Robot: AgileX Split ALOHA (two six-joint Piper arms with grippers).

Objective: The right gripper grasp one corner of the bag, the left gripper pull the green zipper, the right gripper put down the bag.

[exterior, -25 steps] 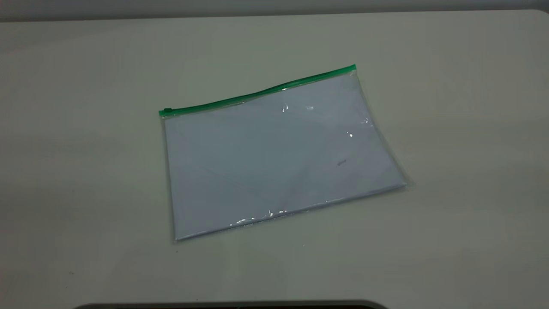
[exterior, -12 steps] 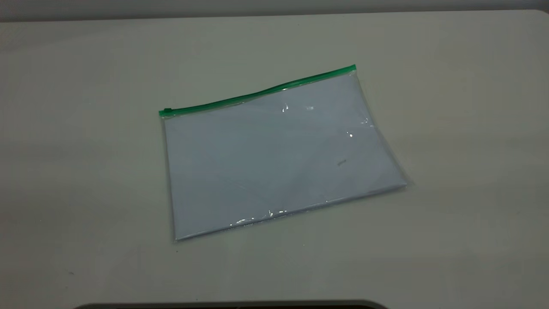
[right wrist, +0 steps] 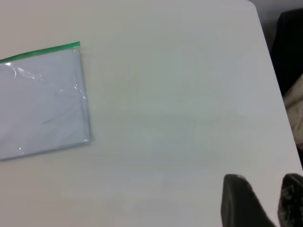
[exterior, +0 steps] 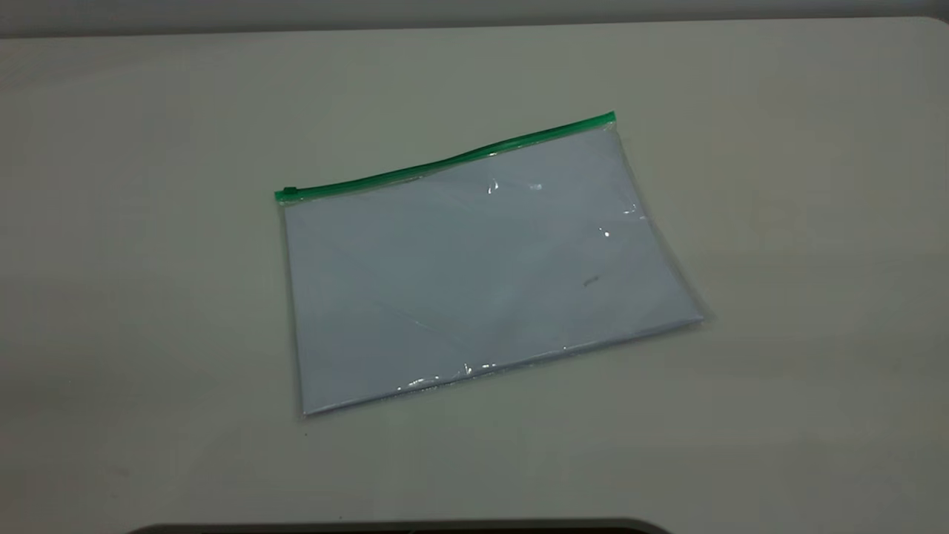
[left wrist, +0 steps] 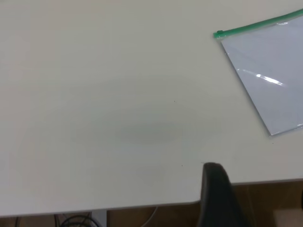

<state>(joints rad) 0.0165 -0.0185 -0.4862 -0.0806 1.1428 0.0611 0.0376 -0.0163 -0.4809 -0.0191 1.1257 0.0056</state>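
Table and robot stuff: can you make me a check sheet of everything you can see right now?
Surface: pale table, plain, with a few tiny dark specks.
Job's things: the bag lies flat near the middle, nothing touching it. The green zipper runs along its far edge, with the slider at the strip's left end in the exterior view.
Clutter: nothing seen.
Grippers: the left gripper sits back at the table's edge, far from the bag; only one dark tip shows. The right gripper is also well away from the bag, its jaws apart with a gap between them.
Cables: a few below the table edge in the left wrist view.
Surroundings: grey wall behind the table.
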